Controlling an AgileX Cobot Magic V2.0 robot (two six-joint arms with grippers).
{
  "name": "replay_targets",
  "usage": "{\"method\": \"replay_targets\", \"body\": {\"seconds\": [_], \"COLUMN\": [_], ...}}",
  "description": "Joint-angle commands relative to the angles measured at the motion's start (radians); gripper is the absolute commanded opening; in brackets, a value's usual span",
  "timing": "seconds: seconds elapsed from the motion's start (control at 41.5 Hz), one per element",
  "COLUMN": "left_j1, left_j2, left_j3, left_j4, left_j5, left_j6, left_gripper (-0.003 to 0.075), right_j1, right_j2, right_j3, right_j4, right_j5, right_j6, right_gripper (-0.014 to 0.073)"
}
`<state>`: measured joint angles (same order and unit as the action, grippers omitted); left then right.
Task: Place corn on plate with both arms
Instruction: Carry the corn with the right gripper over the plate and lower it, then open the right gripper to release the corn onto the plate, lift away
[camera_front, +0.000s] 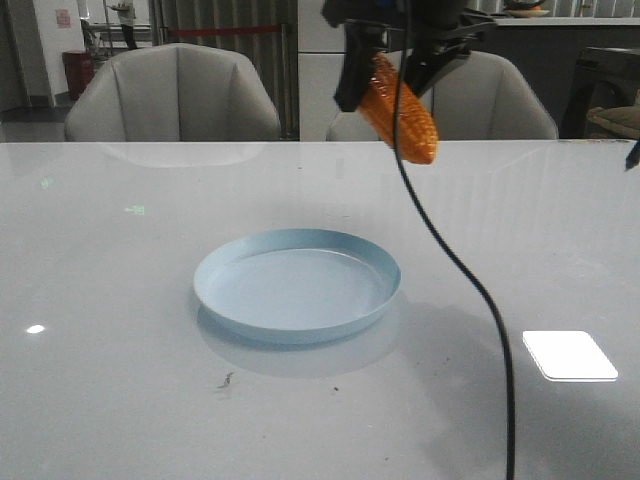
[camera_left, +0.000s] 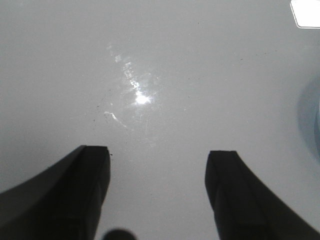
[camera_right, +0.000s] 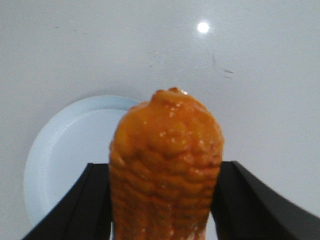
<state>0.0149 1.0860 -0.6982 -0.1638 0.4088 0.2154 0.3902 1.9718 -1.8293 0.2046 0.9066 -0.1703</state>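
Observation:
The orange corn (camera_front: 405, 110) hangs tip-down, high above the table, behind and right of the pale blue plate (camera_front: 225, 290). My right gripper (camera_front: 385, 95) is shut on the corn's upper part, a black finger on each side. In the right wrist view the corn (camera_right: 167, 135) fills the gap of the right gripper (camera_right: 162, 167), with the plate (camera_right: 60, 150) below and to one side. My left gripper (camera_left: 157, 150) is open and empty over bare table, and the plate's edge (camera_left: 311, 120) shows at the frame's side. The left gripper is out of the front view.
A black cable (camera_front: 470, 280) hangs from the right arm down past the plate's right side. Two grey chairs (camera_front: 175, 95) stand behind the table's far edge. A bright white rectangle (camera_front: 570, 355) lies on the tabletop at front right.

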Motion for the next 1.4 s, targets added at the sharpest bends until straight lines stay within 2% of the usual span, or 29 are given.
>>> {"method": "replay_targets", "body": {"seconds": [0.0, 0.578, 0.675, 0.843, 0.916, 1.108, 1.373], "left_j1": [-0.001, -0.001, -0.001, -0.001, -0.001, -0.001, -0.001], "left_j2": [-0.023, -0.023, -0.023, -0.023, -0.023, -0.023, -0.023], "left_j3": [-0.027, -0.027, -0.027, -0.027, -0.027, -0.027, -0.027], "left_j4": [-0.014, -0.014, -0.014, -0.014, -0.014, -0.014, -0.014], "left_j5": [-0.07, -0.07, -0.07, -0.07, -0.07, -0.062, -0.072], "left_j6": [-0.012, -0.012, -0.012, -0.012, -0.012, -0.012, -0.012], "left_gripper": [0.0474, 0.0474, 0.0474, 0.0474, 0.0474, 0.0474, 0.0474], "right_j1": [0.033, 0.061, 0.061, 0.061, 0.061, 0.061, 0.05], "right_j2": [-0.032, 0.157, 0.165, 0.168, 0.168, 0.168, 0.135], "right_j3": [-0.036, -0.036, -0.036, -0.036, -0.036, -0.043, -0.17], "right_j4": [0.016, 0.088, 0.105, 0.129, 0.145, 0.189, 0.159], "right_j5": [-0.071, -0.027, -0.021, -0.016, -0.012, 0.012, 0.181], "right_j6": [-0.015, -0.015, -0.015, -0.015, -0.015, -0.015, -0.054], "right_gripper": [0.0341, 0.0344, 0.0381, 0.0533, 0.0568, 0.0576, 0.0573]}}
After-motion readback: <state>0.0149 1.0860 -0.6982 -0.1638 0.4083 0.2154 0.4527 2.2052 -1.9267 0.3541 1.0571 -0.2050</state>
